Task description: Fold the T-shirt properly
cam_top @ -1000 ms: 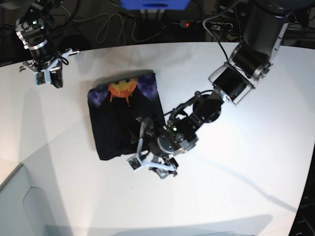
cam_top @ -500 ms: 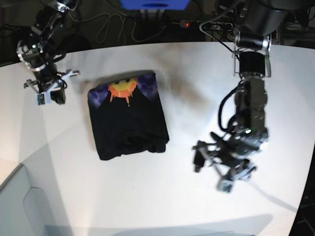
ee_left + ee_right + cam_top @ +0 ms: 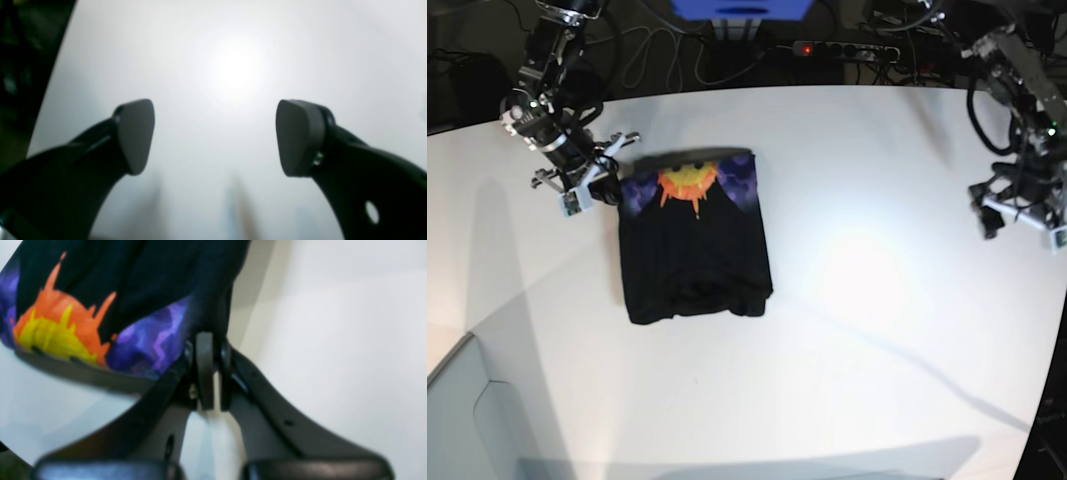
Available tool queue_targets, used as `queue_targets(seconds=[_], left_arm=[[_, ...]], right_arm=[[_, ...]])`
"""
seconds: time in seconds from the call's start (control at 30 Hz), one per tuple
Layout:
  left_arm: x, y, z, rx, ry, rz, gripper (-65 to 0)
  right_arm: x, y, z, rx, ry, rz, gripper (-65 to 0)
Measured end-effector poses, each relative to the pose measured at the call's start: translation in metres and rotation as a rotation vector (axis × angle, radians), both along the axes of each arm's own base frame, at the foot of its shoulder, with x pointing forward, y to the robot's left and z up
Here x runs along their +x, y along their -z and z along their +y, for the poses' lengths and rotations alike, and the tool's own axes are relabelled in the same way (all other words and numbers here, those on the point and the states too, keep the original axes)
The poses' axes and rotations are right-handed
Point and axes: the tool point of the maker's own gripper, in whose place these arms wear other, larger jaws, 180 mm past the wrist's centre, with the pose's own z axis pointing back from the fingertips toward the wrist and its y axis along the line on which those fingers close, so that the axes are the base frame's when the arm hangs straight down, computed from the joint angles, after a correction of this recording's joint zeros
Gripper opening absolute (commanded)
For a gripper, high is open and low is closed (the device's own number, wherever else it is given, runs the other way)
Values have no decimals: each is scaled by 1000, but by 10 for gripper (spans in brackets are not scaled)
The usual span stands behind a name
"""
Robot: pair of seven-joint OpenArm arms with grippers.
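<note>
Right gripper (image 3: 211, 373): jaws pressed together, holding nothing, hovering near the far corner of the T-shirt (image 3: 695, 240) beside the purple-blue print.

Left gripper (image 3: 215, 136): jaws spread wide, nothing between the pads (image 3: 135, 133); only bare white table (image 3: 233, 66) beneath. In the base view it hangs near the table's edge on that view's right, well apart from the cloth.

T-shirt: black, folded into a rough rectangle, lying flat on the table toward the base view's left of centre. Orange-yellow sun (image 3: 689, 182) and purple-blue print face up along its far edge; the near edge is bunched.

Power strip (image 3: 847, 48): beyond the table's far edge.
</note>
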Motion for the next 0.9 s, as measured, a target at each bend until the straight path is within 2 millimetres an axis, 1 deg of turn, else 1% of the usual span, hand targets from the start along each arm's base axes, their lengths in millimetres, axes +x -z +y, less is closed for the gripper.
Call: queue_targets(seconds=[0.07,0.13,0.17,0.2,0.23,0.27,0.37,0.43,0.47,0.53,0.63,0.7,0.73,0.8,0.87,0.9], left_arm=[[-23,6,10,-35,-32,14,-103],[-43,12,14,-70,-56,30,-106],[-51,15,14,-88,-56,39,-119],[-60,18,14,-104,-59,52,-152],[-67,21,13,-122,-62,62,-203],[-73,23,12,-139,-67,66,-268],[-87,29,8,-178,-65,87,-506],[-96,29,9,-194,-77,87,-618],[-103,31,11,-191,-97,98,-650],[-118,36,14,-202,-139,110,-650],[-143,42,18,-209,-197,144,-650],[-165,52,15,-220,-220,199,-650],[-178,59,14,-216,-232,241,-650],[-200,75,8,-208,-254,316,-650],[-226,98,-7,-212,-264,399,-650],[-235,108,-13,-202,-258,421,-650]], right_arm=[[0,0,0,-1,0,-1,-644],[-4,1,0,-1,1,5,-644],[-8,1,0,0,0,9,-645],[-12,1,-1,-6,-1,12,-645],[-17,0,-2,-20,-2,15,-645],[-19,-4,-4,-36,-3,7,-645],[-27,-27,-2,-47,-12,-62,-645],[-41,-36,-4,-68,-14,-68,-645],[-51,-37,-7,-78,-8,-58,-645],[-76,-30,-17,-111,7,3,-645],[-116,-17,-35,-133,75,107,-645],[-143,-10,-47,-155,112,176,-645],[-155,-8,-49,-153,127,200,-645],[-180,-2,-46,-144,134,263,-646],[-206,4,-41,-125,130,331,-646],[-217,10,-39,-117,129,367,-646]])
